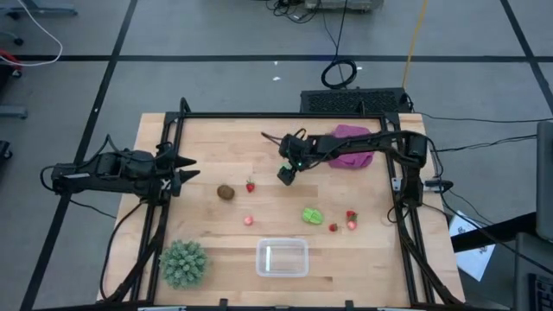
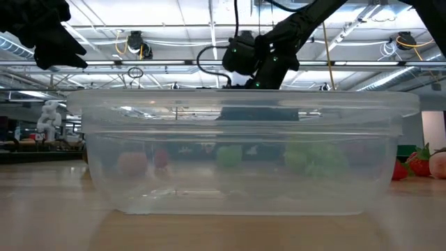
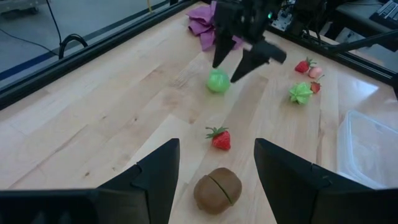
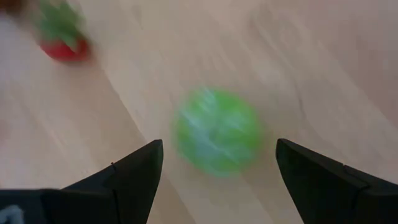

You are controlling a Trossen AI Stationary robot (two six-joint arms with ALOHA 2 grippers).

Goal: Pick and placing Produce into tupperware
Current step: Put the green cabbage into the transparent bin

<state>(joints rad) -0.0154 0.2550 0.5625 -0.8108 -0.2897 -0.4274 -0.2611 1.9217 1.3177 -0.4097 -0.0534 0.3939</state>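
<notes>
My right gripper [image 1: 285,175] hangs open over the table's middle, pointing down. A round light-green piece [image 4: 216,130] lies on the table between its fingers with gaps on both sides; it also shows in the left wrist view [image 3: 217,81]. My left gripper [image 1: 192,168] is open and empty at the table's left. The brown kiwi [image 1: 225,192] and a strawberry [image 1: 251,186] lie just in front of it. A second light-green piece [image 1: 312,216] and several red pieces [image 1: 352,220] lie right of centre. The clear tupperware [image 1: 282,257] stands near the front edge.
A spiky dark-green plant [image 1: 183,263] stands at the front left, beside the tupperware. A purple cloth [image 1: 354,145] lies at the back right, under the right arm. A black frame [image 1: 259,115] runs along the table's edges.
</notes>
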